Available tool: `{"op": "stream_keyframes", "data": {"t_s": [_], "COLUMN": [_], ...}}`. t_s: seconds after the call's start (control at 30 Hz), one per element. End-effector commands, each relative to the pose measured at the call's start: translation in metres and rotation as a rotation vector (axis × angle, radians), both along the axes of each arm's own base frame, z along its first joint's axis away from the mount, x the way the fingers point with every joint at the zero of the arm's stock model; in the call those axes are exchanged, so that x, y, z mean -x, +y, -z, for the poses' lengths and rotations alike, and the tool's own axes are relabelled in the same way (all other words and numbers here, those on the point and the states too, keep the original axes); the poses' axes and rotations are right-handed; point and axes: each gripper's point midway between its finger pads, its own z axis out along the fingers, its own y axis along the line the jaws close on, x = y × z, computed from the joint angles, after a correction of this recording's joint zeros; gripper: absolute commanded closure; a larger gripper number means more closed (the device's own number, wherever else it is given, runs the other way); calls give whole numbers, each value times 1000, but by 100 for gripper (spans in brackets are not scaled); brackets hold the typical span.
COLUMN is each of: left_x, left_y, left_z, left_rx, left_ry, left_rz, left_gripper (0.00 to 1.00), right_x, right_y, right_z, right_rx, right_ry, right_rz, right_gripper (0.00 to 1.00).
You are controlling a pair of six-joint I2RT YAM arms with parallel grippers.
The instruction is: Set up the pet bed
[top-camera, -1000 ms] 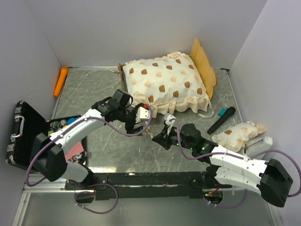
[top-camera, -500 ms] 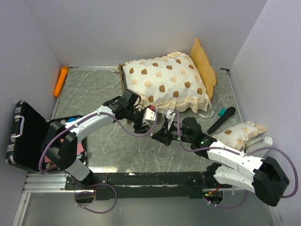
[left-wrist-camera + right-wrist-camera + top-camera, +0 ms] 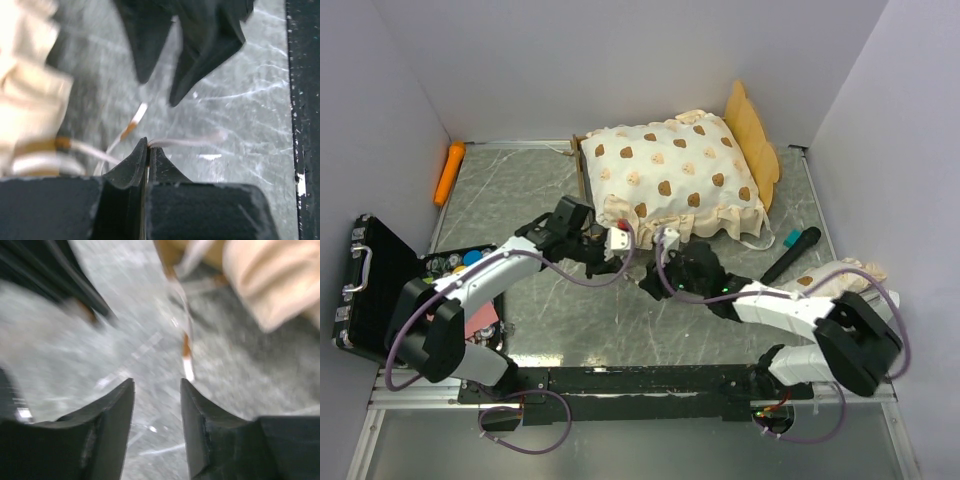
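Both arms stretch low over the table point(image 3: 520, 200), meeting before the mattress point(image 3: 670, 175). The left end effector point(image 3: 148, 145) pinches a cream tie point(image 3: 187, 141); the right end effector point(image 3: 157, 385) stands partly apart, empty.

Left arm point(image 3: 490, 270): stretched from near-left base toward centre, forearm low, wrist angled right. Left gripper point(image 3: 147, 148): jaws pressed together, tips touching. Right arm point(image 3: 780, 305): elbow folded at near right, forearm reaching left. Right gripper point(image 3: 157, 390): fingers parted. Grippers close, tips facing, at centre.
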Motion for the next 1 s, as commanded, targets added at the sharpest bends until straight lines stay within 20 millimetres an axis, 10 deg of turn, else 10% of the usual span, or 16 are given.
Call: {"op": "stream_keyframes", "data": {"t_s": [0.0,0.43,0.63,0.7,0.97], "left_x": [-15,-8,-18,-16,14], "left_y": [25,45,52,53,58], "left_z": [-10,0,-8,-7,50], "left_rx": [49,70,64,57,-85], "left_ry": [15,92,69,69,121], "left_rz": [-104,-125,-151,-138,-18], "left_gripper": [99,99,99,99,99], "right_x": [-22,-23,-21,-21,-22], "right_y": [4,18,12,8,14], "right_z": [27,95,119,117,59], "right_rx": [156,365,435,428,175], "right_ry": [-59,-25,21,14,-8], "right_rz": [87,32,46,70,62], "right_gripper": [45,40,79,98,100]}}
